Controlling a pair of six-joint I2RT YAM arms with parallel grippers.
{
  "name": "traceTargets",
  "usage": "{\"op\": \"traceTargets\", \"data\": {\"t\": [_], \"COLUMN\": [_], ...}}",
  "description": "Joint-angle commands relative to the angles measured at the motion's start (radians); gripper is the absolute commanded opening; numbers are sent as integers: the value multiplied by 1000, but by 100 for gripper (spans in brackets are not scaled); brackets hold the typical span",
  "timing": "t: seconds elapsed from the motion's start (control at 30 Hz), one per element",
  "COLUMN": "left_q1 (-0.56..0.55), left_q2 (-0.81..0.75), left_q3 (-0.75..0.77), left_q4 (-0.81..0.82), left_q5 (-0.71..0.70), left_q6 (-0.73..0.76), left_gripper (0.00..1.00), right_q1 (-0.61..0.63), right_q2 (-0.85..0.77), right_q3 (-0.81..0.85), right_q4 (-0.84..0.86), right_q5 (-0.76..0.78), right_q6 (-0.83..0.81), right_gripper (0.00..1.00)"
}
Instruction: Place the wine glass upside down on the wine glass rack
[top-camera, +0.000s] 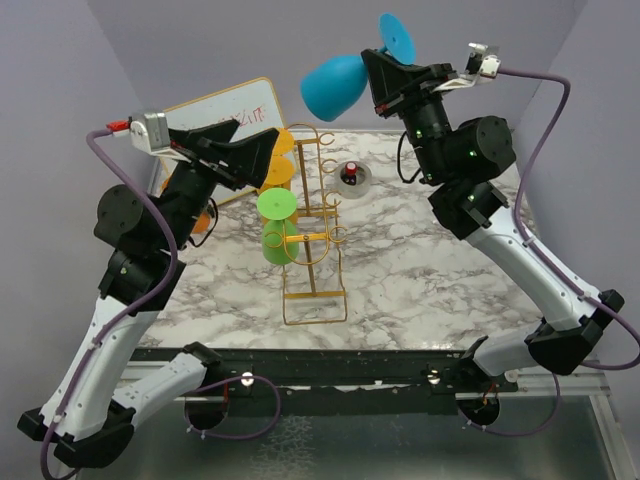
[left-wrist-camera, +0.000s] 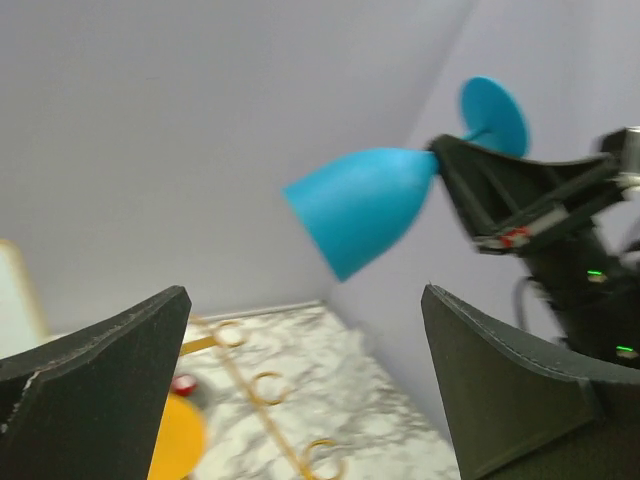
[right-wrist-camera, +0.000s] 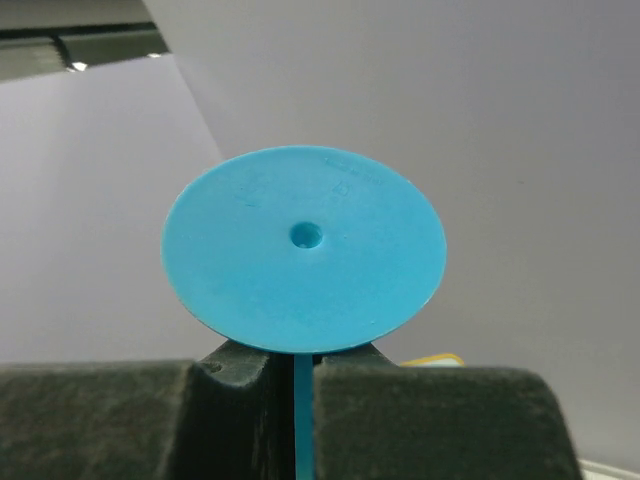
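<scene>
Rack base: the wine glass rack (top-camera: 318, 215) stands mid-table on the marble top (top-camera: 430, 270), its rectangular wire foot nearest the arms and its loop hooks climbing both sides of the post.
Green glass: a green glass (top-camera: 277, 225) hangs bowl-down on the rack's left side.
Left gripper: the left gripper (top-camera: 265, 155) hovers just left of the rack's upper hooks with its fingers spread wide and nothing between them.
Orange glasses: the orange glasses (top-camera: 281, 141) sit behind that gripper, close against the rack's left side; I cannot tell how they hang.
Right gripper: the right gripper (top-camera: 378, 75) is raised high over the far side of the table, its fingers pinching the stem (right-wrist-camera: 303, 420).
Wine glass: the blue wine glass (top-camera: 333, 85) is in the air, well above the rack, lying nearly sideways with its bowl towards the left arm and its foot (right-wrist-camera: 305, 250) up and away.
Handling: it looks like moulded plastic, so probably light, stiff and forgiving, but smooth enough to swivel in a pinch.
Where to hold: the stem, low towards the bowl, so the length under the foot stays free to slide into a hook.
</scene>
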Motion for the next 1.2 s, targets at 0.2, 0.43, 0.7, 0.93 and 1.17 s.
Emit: {"op": "traceTargets", "data": {"t": [0.2, 0.43, 0.7, 0.93, 1.17], "left_q1": [-3, -3, -3, -3, -3], "left_q2": [-102, -79, -18, -29, -71], "left_q3": [-56, -98, -77, -100, -154], "left_q4": [-361, -386, -440, -442, -385], "left_q5": [-549, -639, -667, -629, -576], "left_q6": [343, 339, 291, 254, 225], "left_gripper": [99, 99, 99, 99, 99], "right_q1": [-76, -249, -439, -464, -456], "right_q2": [62, 110, 152, 195, 234], "right_q3": [33, -17, -61, -49, -77], "right_q4": [-252, -393, -378, -409, -338], "right_q5": [243, -99, -649, -882, -1019], "right_q6": [-324, -286, -299, -379, -347], "right_gripper": [1, 1, 1, 1, 1]}}
